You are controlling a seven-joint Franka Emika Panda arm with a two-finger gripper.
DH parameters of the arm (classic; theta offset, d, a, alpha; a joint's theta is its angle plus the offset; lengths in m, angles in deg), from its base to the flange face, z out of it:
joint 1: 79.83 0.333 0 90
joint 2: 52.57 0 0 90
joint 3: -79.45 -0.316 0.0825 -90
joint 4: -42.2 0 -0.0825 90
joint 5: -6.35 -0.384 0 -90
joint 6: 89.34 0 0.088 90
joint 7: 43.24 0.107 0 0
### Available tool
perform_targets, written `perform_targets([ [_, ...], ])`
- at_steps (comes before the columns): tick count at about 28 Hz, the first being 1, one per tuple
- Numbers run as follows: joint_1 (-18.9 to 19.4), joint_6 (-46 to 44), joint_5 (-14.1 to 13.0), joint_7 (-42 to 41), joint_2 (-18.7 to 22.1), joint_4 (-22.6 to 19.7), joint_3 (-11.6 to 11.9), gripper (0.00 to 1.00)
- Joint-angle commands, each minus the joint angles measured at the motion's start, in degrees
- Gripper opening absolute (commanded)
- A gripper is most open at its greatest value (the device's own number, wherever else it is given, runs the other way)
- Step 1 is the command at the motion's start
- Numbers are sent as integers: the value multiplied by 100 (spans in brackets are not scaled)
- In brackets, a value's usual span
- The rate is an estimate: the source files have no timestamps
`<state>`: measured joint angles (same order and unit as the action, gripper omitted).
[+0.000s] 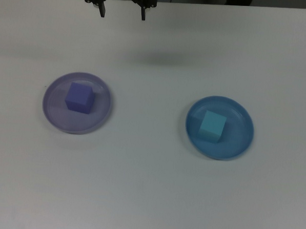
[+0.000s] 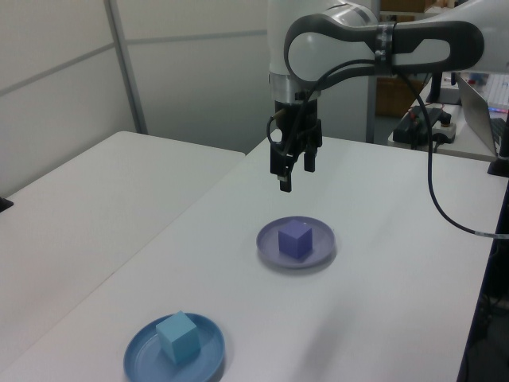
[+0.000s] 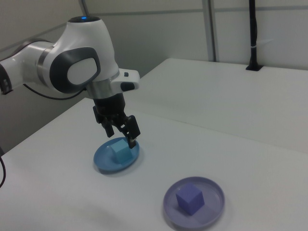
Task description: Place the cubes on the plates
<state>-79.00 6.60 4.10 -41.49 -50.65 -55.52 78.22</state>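
With the purple cube (image 1: 79, 97) sitting on the lavender plate (image 1: 53, 112) and the turquoise cube (image 1: 212, 126) on the blue plate (image 1: 240, 137), the gripper (image 1: 122, 11) hangs high, spread wide and empty, the job apparently done.

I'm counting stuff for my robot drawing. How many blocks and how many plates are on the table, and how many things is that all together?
Blocks: 2, a purple block and a turquoise block
Plates: 2, a lavender plate under the purple one and a blue plate under the turquoise one
Total: 4
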Motion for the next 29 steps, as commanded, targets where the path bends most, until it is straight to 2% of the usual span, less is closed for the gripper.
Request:
perform_targets([
  [1,-4,144,94,-79,97,-36,26,100],
  [7,-83,127,120,-79,71,192,52,100],
  [11,-92,127,357,-79,71,219,43,100],
  [15,-84,135,480,-87,54,201,8,100],
  [29,-84,127,480,-96,45,201,-1,100],
])
